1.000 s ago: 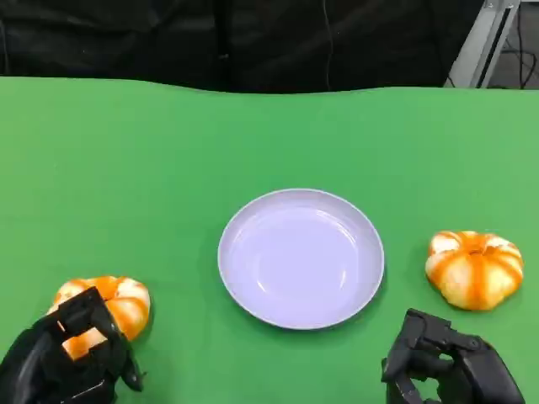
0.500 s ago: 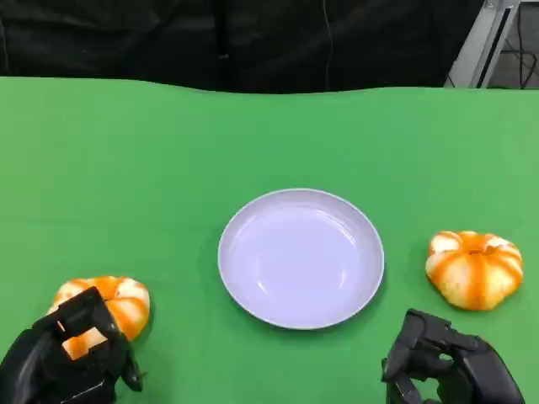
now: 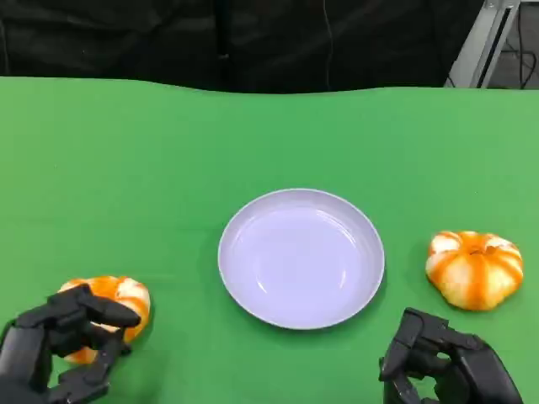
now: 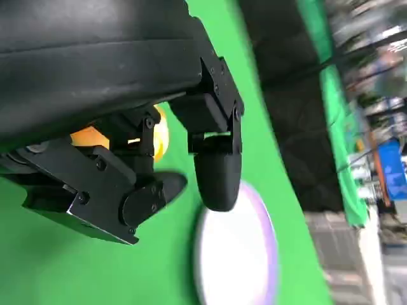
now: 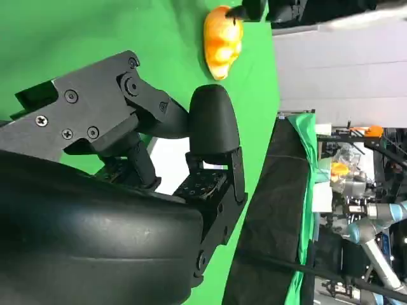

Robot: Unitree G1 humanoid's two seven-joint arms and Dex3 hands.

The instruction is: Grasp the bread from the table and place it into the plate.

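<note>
Two orange-and-white round breads lie on the green table. One bread [image 3: 114, 296] [image 4: 159, 132] is at the near left, the other bread [image 3: 474, 268] [image 5: 222, 39] to the right of the plate. The lilac plate [image 3: 253, 220] [image 4: 270, 251] sits in the middle with nothing in it. My left hand [image 3: 59, 347] [image 4: 127, 159] is at the left bread's near side, its fingers spread and reaching across the bread's front without gripping it. My right hand [image 3: 445, 368] [image 5: 146, 159] hangs near the front edge, short of the right bread, fingers curled in on nothing.
The green cloth ends at a dark backdrop along the far edge [image 3: 269, 84]. A metal frame [image 3: 488, 38] stands at the back right. Bare green cloth lies between each bread and the plate.
My left hand has turned and its fingers have begun to open across the left bread. Both breads, the plate and the right hand are where they were.
</note>
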